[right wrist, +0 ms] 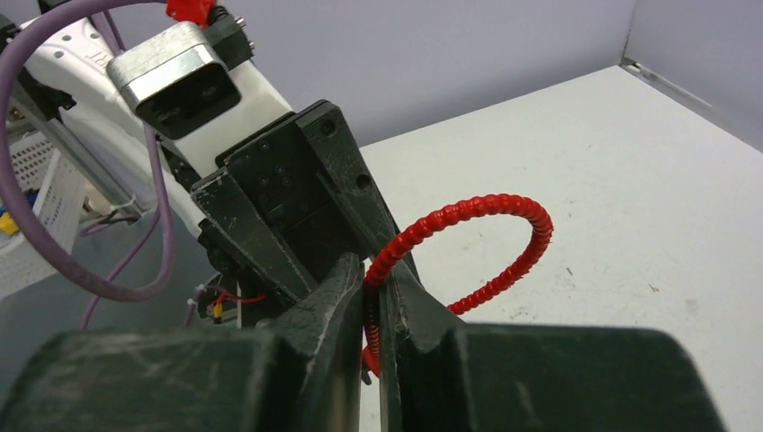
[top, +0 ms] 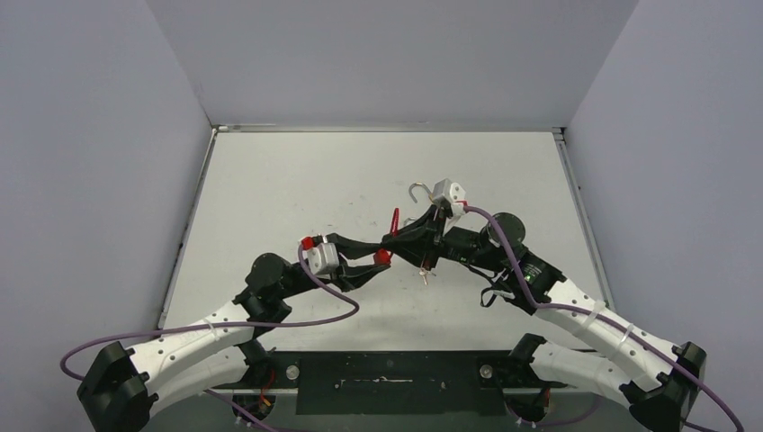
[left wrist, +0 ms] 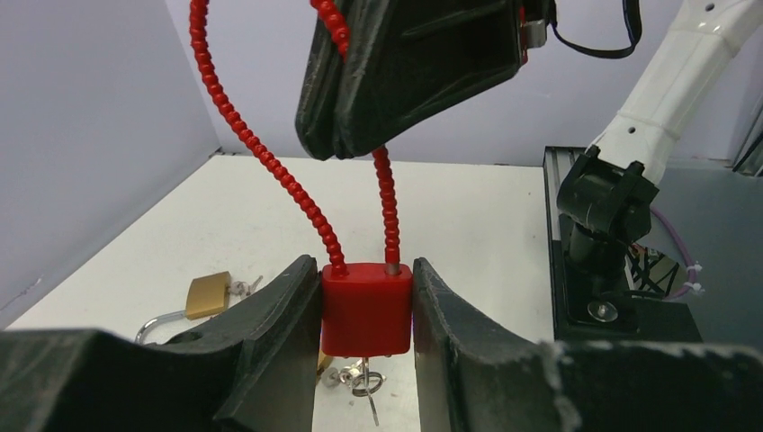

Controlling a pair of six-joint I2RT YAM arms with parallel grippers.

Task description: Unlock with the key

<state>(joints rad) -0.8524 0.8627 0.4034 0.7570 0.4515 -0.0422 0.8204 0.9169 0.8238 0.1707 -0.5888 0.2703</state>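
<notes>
**Two claws on the red padlock (left wrist: 367,310)**

The left claw (left wrist: 366,301) is clamped on the padlock's body, one finger at each side. The right claw (right wrist: 373,281) pinches the beaded cable loop (right wrist: 504,211) above it. Keys (left wrist: 360,378) lie on the table well below. A brass padlock (left wrist: 209,294) lies on the table (left wrist: 504,225).

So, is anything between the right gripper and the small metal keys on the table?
Yes: the red padlock body, clamped in the left gripper, is held well above and to the left of the metal keys; the right gripper pinches the red ribbed cable above it.
</notes>
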